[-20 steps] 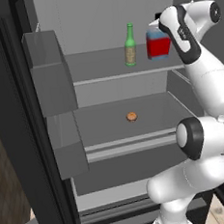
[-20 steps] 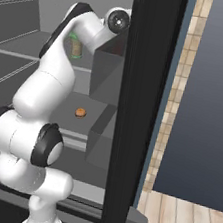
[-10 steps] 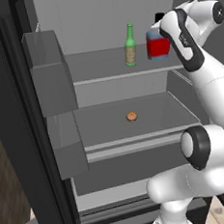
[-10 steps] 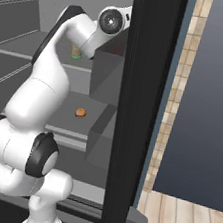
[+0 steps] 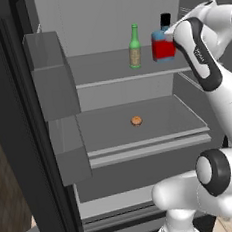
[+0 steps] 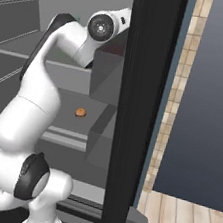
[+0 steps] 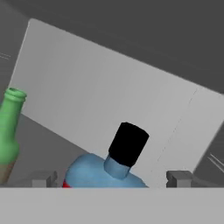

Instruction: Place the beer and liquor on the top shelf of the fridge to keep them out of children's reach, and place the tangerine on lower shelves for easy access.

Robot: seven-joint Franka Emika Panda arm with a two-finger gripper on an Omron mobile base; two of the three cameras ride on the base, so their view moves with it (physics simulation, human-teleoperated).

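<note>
The liquor [image 5: 161,44], blue-shouldered and red with a black cap, stands upright on the top shelf of the fridge [image 5: 103,68], just right of the slim green beer [image 5: 135,48]. My gripper [image 7: 111,179] is open, its fingertips [image 7: 43,179] apart on either side of the liquor's blue shoulders [image 7: 94,173], with the beer [image 7: 8,140] off to the left. In the left base view my forearm covers the hand beside the liquor. The tangerine [image 5: 136,120] lies on the lower shelf [image 5: 155,142], also visible as the tangerine [image 6: 80,112] past my arm.
Boxy grey door bins [image 5: 51,74] hang on the open black door [image 5: 20,147] at left. In the right base view the door's black edge [image 6: 138,112] stands close to my arm. The fridge's right wall is close behind my elbow.
My arm has lowered and the hand has moved down a little at the liquor, uncovering its black cap. Both bottles and the tangerine have stayed put.
</note>
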